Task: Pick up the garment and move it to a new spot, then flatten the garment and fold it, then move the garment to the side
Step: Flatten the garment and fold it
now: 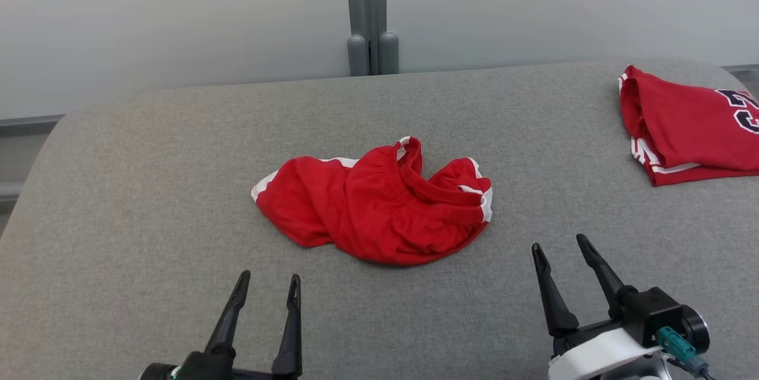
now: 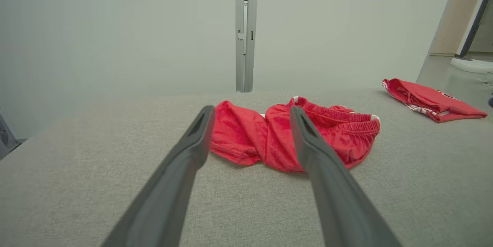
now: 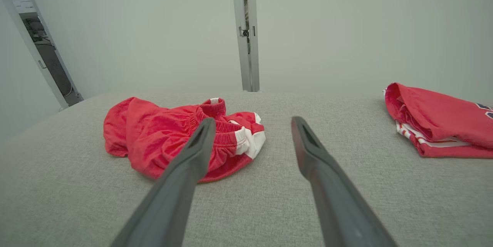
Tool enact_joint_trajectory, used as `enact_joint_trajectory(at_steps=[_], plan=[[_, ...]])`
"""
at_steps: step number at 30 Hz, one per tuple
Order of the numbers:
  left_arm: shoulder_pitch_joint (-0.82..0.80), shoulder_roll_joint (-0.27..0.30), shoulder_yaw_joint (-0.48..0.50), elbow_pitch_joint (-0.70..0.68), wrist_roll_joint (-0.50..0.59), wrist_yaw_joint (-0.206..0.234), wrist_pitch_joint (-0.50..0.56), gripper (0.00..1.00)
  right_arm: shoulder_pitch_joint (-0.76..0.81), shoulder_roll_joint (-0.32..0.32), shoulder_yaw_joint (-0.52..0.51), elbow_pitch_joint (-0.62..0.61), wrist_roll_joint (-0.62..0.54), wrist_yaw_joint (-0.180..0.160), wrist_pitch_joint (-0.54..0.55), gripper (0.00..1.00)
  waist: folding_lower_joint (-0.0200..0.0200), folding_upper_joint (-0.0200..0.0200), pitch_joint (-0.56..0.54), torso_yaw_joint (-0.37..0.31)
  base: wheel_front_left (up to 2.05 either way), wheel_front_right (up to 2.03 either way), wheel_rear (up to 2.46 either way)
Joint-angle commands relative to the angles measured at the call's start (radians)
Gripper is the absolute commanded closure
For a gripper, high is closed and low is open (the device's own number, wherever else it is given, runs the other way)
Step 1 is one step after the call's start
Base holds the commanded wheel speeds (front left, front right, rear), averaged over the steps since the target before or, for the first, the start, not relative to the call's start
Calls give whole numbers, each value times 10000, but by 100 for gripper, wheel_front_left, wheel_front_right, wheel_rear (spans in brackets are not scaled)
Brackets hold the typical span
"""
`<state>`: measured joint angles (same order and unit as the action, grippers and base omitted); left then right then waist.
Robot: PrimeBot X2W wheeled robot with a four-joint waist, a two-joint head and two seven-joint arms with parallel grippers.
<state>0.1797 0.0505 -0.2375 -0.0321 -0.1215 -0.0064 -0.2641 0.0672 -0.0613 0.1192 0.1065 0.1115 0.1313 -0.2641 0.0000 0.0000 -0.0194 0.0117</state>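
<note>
The left gripper and right gripper hovered spread and empty near the surface's front edge, apparently readied for the crumpled shorts at its middle.

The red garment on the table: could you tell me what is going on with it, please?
Nothing is held yet. The crumpled red garment lies mid-table on the grey surface, unflattened. The left end effector and right end effector hover short of it, both open and empty. A folded red garment lies at the far right.
</note>
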Motion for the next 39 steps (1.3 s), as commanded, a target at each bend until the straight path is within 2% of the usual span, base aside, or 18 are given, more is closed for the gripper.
enact_joint_trajectory(at_steps=[1, 6, 9, 15, 22, 27, 31, 39], plan=[[-317, 5, -169, 261, -447, -176, 2, 0, -109, 1, -96, -50, 15, -12, 0, 0, 0, 0, 192, -157, 0, 0, 0], [-1603, 8, -1204, 1276, -468, -835, 214, 0, -246, 11, -277, -244, 14, -12, 1, 0, 0, 0, 793, -459, 0, 0, 0], [-2732, 8, -1955, 1536, -456, -1064, 988, 0, -436, 13, -374, -330, -6, -12, 2, 0, 0, 0, 1281, -704, 0, 0, 0], [-4848, 14, -3404, 1795, -1120, -1229, 2620, 0, -972, 43, -405, -497, 40, -12, 2, 0, 0, 0, 2329, -1268, 0, 0, 0], [-6821, 128, -4959, 2532, -2036, -1249, 3878, 0, -1463, 73, -428, -628, 43, -12, 2, 0, 0, 0, 3265, -1803, 0, 0, 0], [-7666, 319, -5466, 3180, -2835, -1250, 4259, 0, -1666, 96, -434, -620, 91, -12, 1, 0, 0, 0, 3585, -2084, 0, 0, 0], [-8380, 581, -5606, 3789, -2449, -1168, 4418, 0, -1817, 109, -380, -664, 234, -12, 1, 0, 0, 0, 3828, -2261, 0, 0, 0], [-8726, 559, -5805, 4454, -2371, -1039, 5043, 0, -1905, 109, -420, -663, 407, -12, 1, 0, 0, 0, 3982, -2345, 0, 0, 0]])
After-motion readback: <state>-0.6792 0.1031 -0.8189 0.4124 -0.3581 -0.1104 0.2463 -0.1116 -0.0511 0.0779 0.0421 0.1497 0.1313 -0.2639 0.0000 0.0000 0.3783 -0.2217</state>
